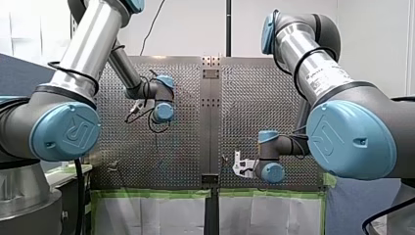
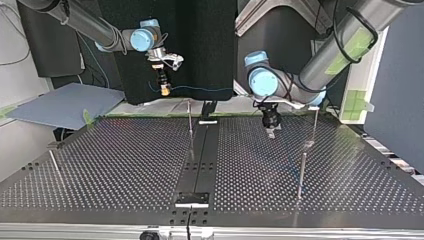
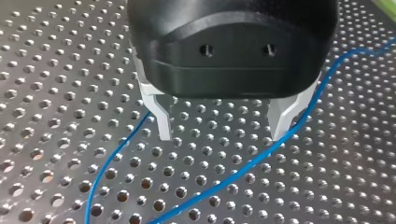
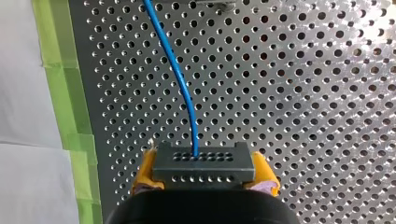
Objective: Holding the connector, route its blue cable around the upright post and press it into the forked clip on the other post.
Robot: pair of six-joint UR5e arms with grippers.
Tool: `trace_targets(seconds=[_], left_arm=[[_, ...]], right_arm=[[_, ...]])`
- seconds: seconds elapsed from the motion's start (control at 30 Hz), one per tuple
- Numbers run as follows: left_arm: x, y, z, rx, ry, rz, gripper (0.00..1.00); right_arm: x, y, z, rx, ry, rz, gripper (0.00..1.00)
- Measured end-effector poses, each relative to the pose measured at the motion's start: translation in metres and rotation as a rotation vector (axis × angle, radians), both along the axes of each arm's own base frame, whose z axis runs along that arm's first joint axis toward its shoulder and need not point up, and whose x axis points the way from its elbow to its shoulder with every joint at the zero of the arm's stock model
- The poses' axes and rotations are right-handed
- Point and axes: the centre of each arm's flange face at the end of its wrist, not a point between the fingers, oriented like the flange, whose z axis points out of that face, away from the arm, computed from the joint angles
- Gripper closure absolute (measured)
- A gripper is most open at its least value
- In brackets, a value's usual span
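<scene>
From across the table, you see my right gripper [image 2: 164, 88] hanging well above the table's [image 2: 125, 165] far edge at the top view's left, with yellow showing at its tip. A thin blue cable [image 2: 200, 90] runs level from it toward the middle. My left gripper [image 2: 270, 131] points down, low over the table, right of the dark centre strip [image 2: 200, 160]. One thin post [image 2: 190, 120] stands near the middle, two more [image 2: 314, 125] [image 2: 301, 172] at the right, and another [image 2: 54, 165] at the left.

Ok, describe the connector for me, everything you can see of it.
The connector is a dark, plastic-looking rectangular block, its face showing two rows of small holes. The blue cable leaves one hole in the row farther from the wrist, near the middle. My right pincer clamps its ends between yellow pads, above the perforated table.
</scene>
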Motion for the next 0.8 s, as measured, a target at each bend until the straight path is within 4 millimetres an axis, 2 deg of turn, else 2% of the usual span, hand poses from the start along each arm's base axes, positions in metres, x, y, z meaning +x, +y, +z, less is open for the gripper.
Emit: trace_targets(seconds=[0.43,0.67,0.8], left_arm=[[-0.016,0.003,0.000,0.067,0.096,0.076,0.00],[-0.024,-0.014,0.029,0.031,0.075,0.008,0.00],[-0.024,-0.017,0.055,-0.012,0.043,-0.024,0.00]], right_arm=[[0.001,0.000,0.000,-0.001,0.000,0.001,1.00],[0.001,0.000,0.000,-0.003,-0.002,0.002,1.00],[0.001,0.000,0.000,-0.002,-0.002,0.002,1.00]])
